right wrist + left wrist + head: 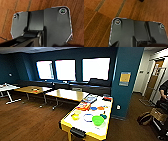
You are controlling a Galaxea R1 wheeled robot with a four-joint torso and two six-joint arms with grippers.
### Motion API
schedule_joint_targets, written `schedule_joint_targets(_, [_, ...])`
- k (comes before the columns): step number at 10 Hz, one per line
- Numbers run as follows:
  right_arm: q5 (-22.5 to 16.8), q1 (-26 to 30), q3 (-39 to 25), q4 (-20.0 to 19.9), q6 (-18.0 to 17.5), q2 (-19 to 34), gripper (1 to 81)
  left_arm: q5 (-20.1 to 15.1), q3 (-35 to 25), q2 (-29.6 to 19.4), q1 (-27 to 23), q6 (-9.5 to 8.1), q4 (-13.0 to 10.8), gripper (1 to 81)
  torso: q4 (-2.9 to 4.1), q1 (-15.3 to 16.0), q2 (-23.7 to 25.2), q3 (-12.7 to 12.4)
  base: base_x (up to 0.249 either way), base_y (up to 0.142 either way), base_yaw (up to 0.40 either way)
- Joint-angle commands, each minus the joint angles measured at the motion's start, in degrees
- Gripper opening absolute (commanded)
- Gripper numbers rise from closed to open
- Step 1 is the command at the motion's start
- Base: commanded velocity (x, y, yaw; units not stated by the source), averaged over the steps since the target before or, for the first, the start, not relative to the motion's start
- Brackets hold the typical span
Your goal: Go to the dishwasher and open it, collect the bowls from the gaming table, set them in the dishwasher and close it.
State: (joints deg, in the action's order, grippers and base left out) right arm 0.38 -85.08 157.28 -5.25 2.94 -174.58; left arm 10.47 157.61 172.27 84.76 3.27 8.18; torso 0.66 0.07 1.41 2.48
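Note:
The gaming table (75,125), long with a white top and yellow edge trim, stands ahead and slightly right in the head view. On its near half sits the wide green bowl (97,120). The smaller yellow bowl (75,116) sits to its left, with a thin blue ring (88,117) between them. Further back on the top lie several other colourful items (86,106). The dishwasher is out of view. Both wrist views look down on brown wooden floor (96,25) past the robot's dark plate.
Two light-wood tables (67,94) (32,89) stand behind the gaming table, and a white table (7,87) at far left. A teal pillar (125,82) rises to the right. A backpack (145,118), a box (157,113) and a person (163,92) are at the right edge.

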Motion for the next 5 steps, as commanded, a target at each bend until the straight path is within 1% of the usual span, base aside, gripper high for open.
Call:
schedule_joint_targets(1, [-3.1, 3.11, -0.06, 0.07, 0.05, -0.09, 81.1, -2.47, 0.15, -0.25, -3.06, 0.42, -0.18, 81.1, 0.0, 0.0, 0.0, 0.0, 0.14, 0.179, 0.0])
schedule_joint_targets(5, [-3.1, 3.02, -0.06, 0.07, 0.05, -0.09, 81.1, -2.47, 0.15, -0.25, -3.06, 0.42, -0.18, 81.1, 0.0, 0.0, 0.0, 0.0, 0.14, 0.179, 0.0])
